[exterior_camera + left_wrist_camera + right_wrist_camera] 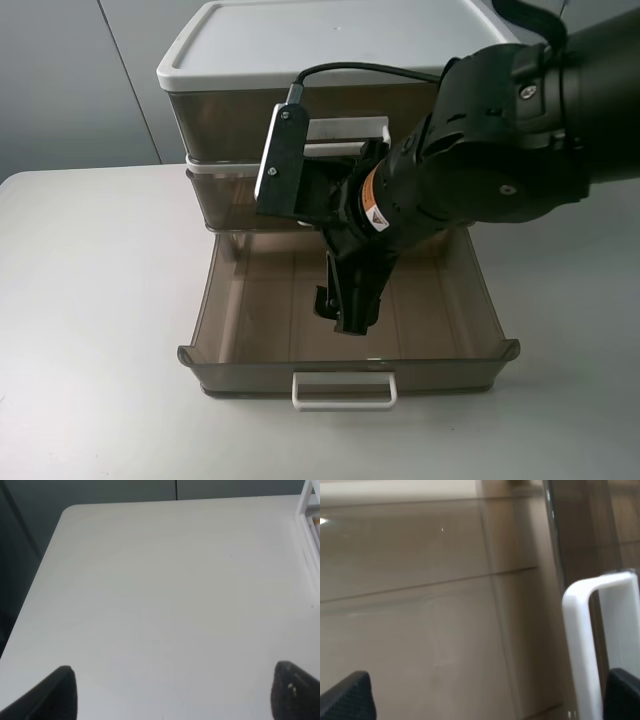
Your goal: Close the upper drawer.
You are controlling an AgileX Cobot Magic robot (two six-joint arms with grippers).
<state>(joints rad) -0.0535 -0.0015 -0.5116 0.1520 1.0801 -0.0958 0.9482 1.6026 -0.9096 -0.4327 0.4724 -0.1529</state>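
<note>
Right hand (345, 312) spread over open drawer (250, 372), nothing gripped.
Points down near white handle (344, 390), likely to push it in; left hand (170, 695) spread, idle over surface (150, 590).

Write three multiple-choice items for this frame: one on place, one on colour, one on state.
1. Where is the right claw? A over the open drawer; B on the unit's lid; C over bare tabletop.
2. What colour is the open drawer's handle? A black; B white; C red.
3. How is the left claw? A shut on a handle; B open; C shut, empty.
Key: 1A, the exterior view shows it hanging over the drawer's tray. 2B, the handle reads white against the smoky front. 3B, its fingertips stand wide apart above the table.
</note>
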